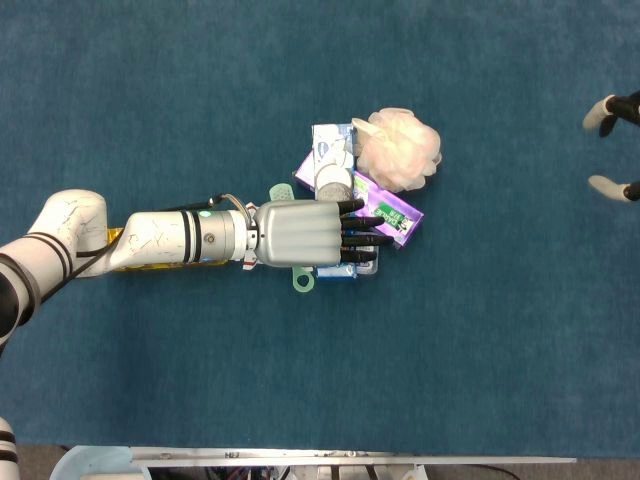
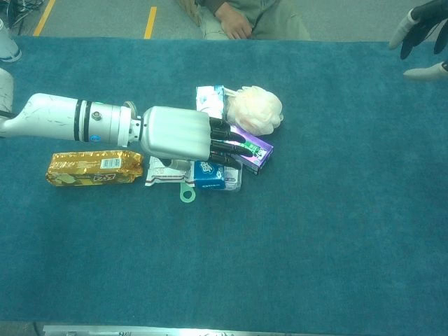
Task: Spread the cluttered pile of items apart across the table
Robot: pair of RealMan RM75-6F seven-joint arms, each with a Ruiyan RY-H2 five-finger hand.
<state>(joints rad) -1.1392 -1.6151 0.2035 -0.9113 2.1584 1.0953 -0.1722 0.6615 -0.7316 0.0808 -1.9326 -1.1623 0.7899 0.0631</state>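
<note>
Covering the teal tabletop (image 2: 336, 231) near its middle, the pile (image 2: 238, 140) lies under the left hand (image 2: 183, 133), palm down, fingers straight and holding nothing. At the far right edge, the right hand (image 2: 421, 42) hangs with fingers apart and empty.

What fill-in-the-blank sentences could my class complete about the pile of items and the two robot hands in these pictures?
1. The left robot hand lies flat over the ____ of items.
2. The pale pink bath puff sits beside a ____ box.
3. The gold snack packet lies to the ____ of the pile in the chest view.
4. The right robot hand holds ____.

Missing words: pile; purple; left; nothing
</note>
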